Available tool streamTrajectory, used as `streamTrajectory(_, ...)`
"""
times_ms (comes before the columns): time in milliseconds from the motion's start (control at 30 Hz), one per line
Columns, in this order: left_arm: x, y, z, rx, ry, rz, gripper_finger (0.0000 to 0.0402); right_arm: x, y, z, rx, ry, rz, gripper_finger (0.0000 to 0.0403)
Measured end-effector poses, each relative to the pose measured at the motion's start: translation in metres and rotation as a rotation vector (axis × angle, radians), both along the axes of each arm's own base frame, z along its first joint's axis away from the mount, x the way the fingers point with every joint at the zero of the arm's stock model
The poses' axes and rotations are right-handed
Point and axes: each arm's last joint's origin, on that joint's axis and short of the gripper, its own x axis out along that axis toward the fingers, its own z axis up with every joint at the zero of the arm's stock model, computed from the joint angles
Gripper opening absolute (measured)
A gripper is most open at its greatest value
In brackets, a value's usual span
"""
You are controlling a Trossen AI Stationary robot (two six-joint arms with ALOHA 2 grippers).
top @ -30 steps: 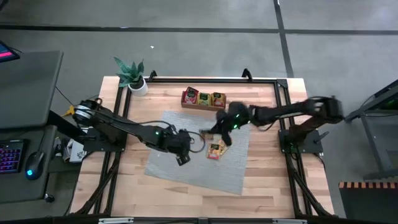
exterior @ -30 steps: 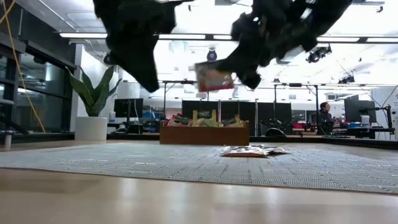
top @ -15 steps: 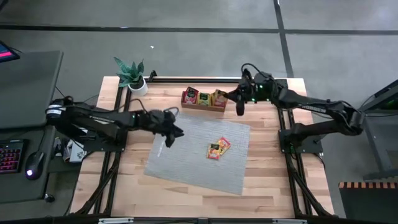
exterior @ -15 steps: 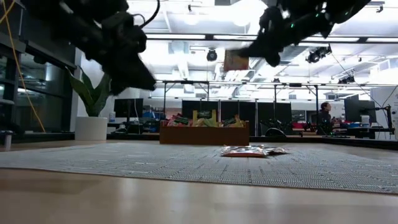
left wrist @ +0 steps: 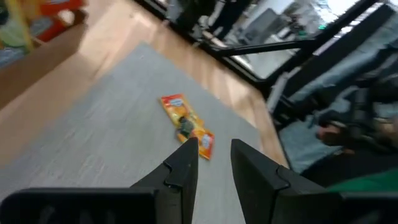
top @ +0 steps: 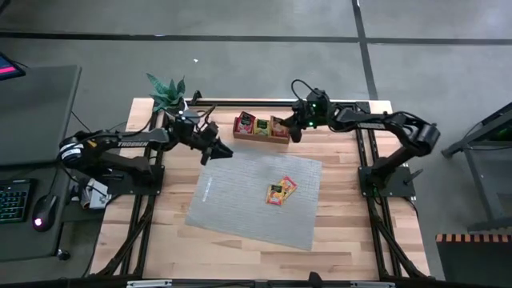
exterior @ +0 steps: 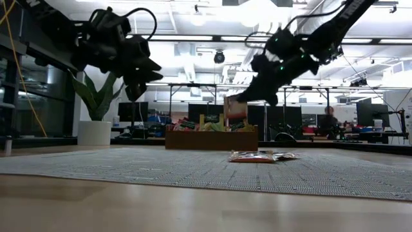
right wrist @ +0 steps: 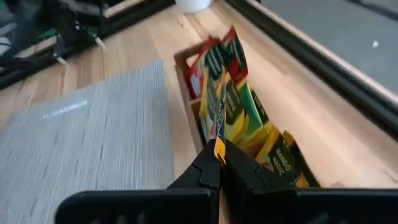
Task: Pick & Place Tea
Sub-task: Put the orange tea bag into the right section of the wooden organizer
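My right gripper (top: 298, 132) is shut on a reddish tea sachet (exterior: 235, 107) over the right end of the brown wooden tray (top: 260, 130). Several sachets stand upright in the tray's compartments (right wrist: 233, 93). A few more tea sachets (top: 280, 190) lie flat on the grey woven mat (top: 240, 200). My left gripper (top: 220, 148) hovers above the mat's far left corner. Its fingers (left wrist: 186, 165) stand a little apart with nothing between them. My right gripper pinches the sachet's edge (right wrist: 219, 144) between its two fingertips. The fingers slant down from the table's right side. The sachet hangs upright below the fingers (exterior: 251, 96), just over the sachets in the tray; whether it touches them I cannot tell.
A potted plant (top: 170, 96) stands at the table's far left corner, close to my left arm. A black rail (top: 256, 102) runs along the far edge behind the tray. Bare wood lies on the near side of the mat.
My right gripper has carried the sachet from above the mat toward the far edge and brought it down over the tray's right end. My left gripper has swung from the mat's middle toward the far left corner and tipped up from pointing down to nearly level.
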Motion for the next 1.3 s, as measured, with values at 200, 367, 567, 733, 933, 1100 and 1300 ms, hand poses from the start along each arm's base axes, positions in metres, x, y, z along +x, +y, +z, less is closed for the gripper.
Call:
streamTrajectory(200, -0.002, 0.002, 0.001, 0.001, -0.018, -0.050, 0.0094, 0.010, -0.009, -0.009, 0.009, 0.035, -0.027, 0.0000)
streamTrajectory(367, -0.002, 0.002, 0.001, 0.019, -0.025, -0.061, 0.0094, 0.008, -0.014, -0.010, 0.014, 0.095, -0.074, 0.0000)
streamTrajectory(567, -0.002, 0.002, 0.002, 0.062, -0.048, -0.073, 0.0094, 0.004, -0.015, -0.013, 0.034, 0.143, -0.089, 0.0000)
streamTrajectory(733, 0.000, 0.004, 0.009, 0.081, -0.107, -0.054, 0.0094, 0.002, -0.013, -0.018, 0.041, 0.193, -0.071, 0.0000)
streamTrajectory(933, 0.002, 0.006, 0.017, 0.049, -0.165, 0.010, 0.0094, 0.002, -0.013, -0.017, 0.038, 0.185, -0.071, 0.0000)
streamTrajectory(1100, 0.003, 0.007, 0.024, 0.022, -0.208, 0.046, 0.0094, 0.003, -0.013, -0.017, 0.020, 0.185, -0.058, 0.0000)
streamTrajectory(1300, 0.003, 0.007, 0.031, -0.032, -0.260, 0.063, 0.0094, 0.002, -0.012, -0.019, 0.019, 0.197, -0.051, 0.0000)
